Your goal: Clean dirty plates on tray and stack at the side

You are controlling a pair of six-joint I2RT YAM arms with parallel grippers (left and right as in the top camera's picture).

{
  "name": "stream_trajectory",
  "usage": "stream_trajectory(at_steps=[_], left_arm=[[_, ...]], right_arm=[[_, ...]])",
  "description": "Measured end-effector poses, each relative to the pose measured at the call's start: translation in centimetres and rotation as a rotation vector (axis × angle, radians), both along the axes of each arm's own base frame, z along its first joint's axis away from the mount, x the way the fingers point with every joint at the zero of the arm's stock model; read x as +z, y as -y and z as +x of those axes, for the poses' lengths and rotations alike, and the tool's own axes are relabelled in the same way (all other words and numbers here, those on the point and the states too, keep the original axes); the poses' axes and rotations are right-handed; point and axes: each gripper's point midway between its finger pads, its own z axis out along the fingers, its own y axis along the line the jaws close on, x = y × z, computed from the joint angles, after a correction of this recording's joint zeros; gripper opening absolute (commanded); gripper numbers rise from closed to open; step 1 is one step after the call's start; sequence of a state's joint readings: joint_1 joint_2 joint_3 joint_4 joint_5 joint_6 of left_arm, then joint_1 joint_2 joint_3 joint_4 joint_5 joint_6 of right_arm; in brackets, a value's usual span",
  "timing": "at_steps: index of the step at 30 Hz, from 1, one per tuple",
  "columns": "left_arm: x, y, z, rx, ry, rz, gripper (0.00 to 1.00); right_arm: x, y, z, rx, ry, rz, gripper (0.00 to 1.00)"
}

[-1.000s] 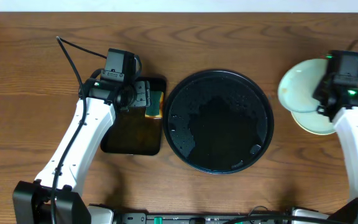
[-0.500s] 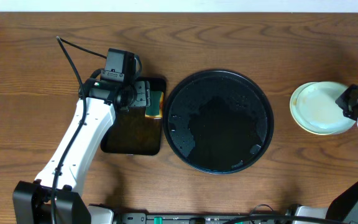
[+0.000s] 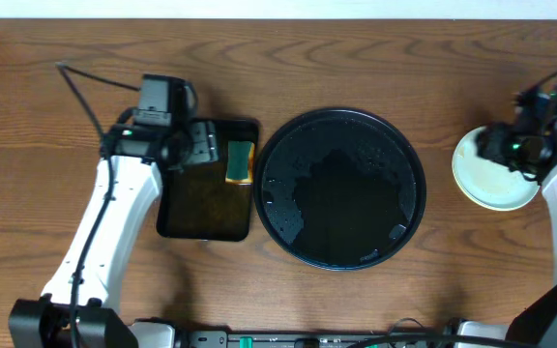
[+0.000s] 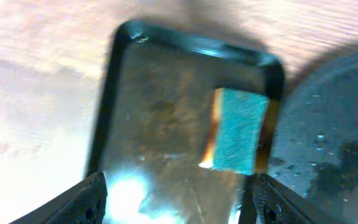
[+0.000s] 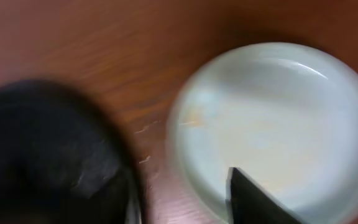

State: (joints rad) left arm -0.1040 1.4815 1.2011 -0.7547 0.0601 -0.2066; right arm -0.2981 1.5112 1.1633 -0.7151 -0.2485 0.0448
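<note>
**Left arm.** My left gripper (image 4: 179, 208) hangs with its jaws spread wide and nothing between them. Its two dark fingertips (image 4: 91, 198) sit at the lower corners of the left wrist view. Directly beneath lies a small rectangular glossy black tray (image 4: 160, 112), its floor smeared brown and shining wet. A rectangular sponge with a teal-green face and a yellow underside (image 4: 238, 138) rests on the part of that tray nearest the round tray. It is clear of my fingers and close to the tray wall.

**Right arm.** My right gripper (image 5: 179, 211) is over the left edge of the pale round shallow plates (image 5: 278, 118). One dark fingertip (image 5: 250, 199) shows off-centre at the bottom of the blurred right wrist view. The gap beside it shows only wood and plate rim, so the jaws are parted and grip nothing. The plates lie as one pile on the brown wooden table (image 3: 27, 193), at its right side. How many are in the pile cannot be told; the uppermost is creamy pale.

**Centre.** Between my two arms sits the large round glossy black tray with a raised rim (image 3: 356, 155), beaded with water drops. The rectangular tray is just beside its left rim. The plates lie near its right rim, apart from it and off it.
</note>
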Motion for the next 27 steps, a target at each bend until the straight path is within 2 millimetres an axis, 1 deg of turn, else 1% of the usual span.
stream_trajectory(at_steps=[1,3,5,9,12,15,18,24,27], left_arm=[[-0.3,-0.8,-0.7,0.026,-0.031,0.001,0.79],[-0.9,-2.1,-2.2,0.067,-0.1,0.009,0.81],[-1.4,-3.1,-3.7,0.102,-0.167,0.011,0.83],[-1.8,-4.2,-5.4,0.147,-0.236,0.012,0.84],[-1.3,-4.5,-6.0,0.154,-0.23,0.011,0.84],[-0.2,-4.4,-6.7,0.151,-0.162,0.007,0.84],[1.1,-4.3,-7.6,0.14,-0.052,0.003,0.84],[3.4,-3.8,-9.9,0.094,0.21,-0.015,0.84],[4.1,-3.7,-11.5,0.088,0.292,-0.018,0.85]], right_arm=[[0.1,-1.1,-0.4,0.037,-0.011,0.007,0.99],[0.1,-2.8,-1.4,0.102,-0.042,0.019,0.99],[-0.1,-3.8,-2.4,0.136,-0.078,0.034,0.99],[-0.8,-4.1,-4.2,0.149,-0.151,0.049,0.99],[-0.7,-4.1,-5.2,0.144,-0.173,0.036,0.99],[0.0,-4.0,-6.1,0.138,-0.131,0.006,0.99],[1.2,-4.1,-7.1,0.133,-0.034,-0.031,0.99],[4.1,-4.3,-9.9,0.112,0.233,-0.137,0.99],[5.0,-4.5,-11.6,0.098,0.323,-0.177,0.99]])
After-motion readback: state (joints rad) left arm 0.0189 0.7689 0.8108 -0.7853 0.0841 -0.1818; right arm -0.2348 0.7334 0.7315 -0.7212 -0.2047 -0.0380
